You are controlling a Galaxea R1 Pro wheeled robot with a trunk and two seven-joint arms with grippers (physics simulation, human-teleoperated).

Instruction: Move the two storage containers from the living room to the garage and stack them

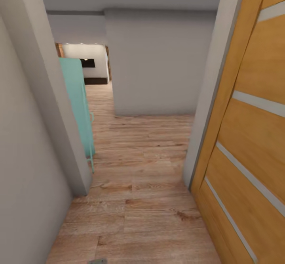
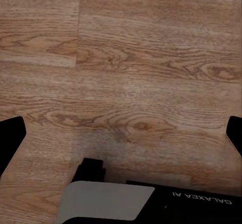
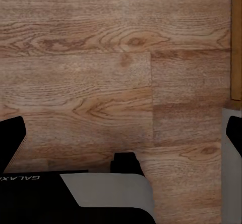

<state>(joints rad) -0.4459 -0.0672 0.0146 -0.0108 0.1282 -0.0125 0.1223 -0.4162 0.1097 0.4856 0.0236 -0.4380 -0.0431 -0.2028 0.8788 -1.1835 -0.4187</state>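
Black fingers (image 2: 11, 138) of the left gripper (image 2: 121, 143) stand far apart at the two edges of the left wrist view, released, with nothing between them but light wood-plank floor (image 2: 131, 72). The right gripper (image 3: 123, 141) is the same in its own wrist view: its black fingers (image 3: 10, 138) are spread wide and hold nothing, and below them lies the same plank floor (image 3: 91, 72). Beside the right gripper, a strip of orange wood (image 3: 236, 37) and a piece of grey-white frame (image 3: 229, 183) show at the edge of the planks. In the head view the robot looks through a doorway. An open door of orange wood (image 1: 253, 129) with pale horizontal stripes stands on the right, next to the grey-white door frame (image 1: 211, 97). On the left is a white wall (image 1: 27, 145), and just behind its edge stands a turquoise piece of furniture (image 1: 77, 101) on thin legs. The plank floor (image 1: 138, 200) runs forward to a grey wall (image 1: 158, 62) and passes on its left into a farther bright room with a black screen (image 1: 88, 62); this may be the living room. The storage containers cannot be located from these pictures.
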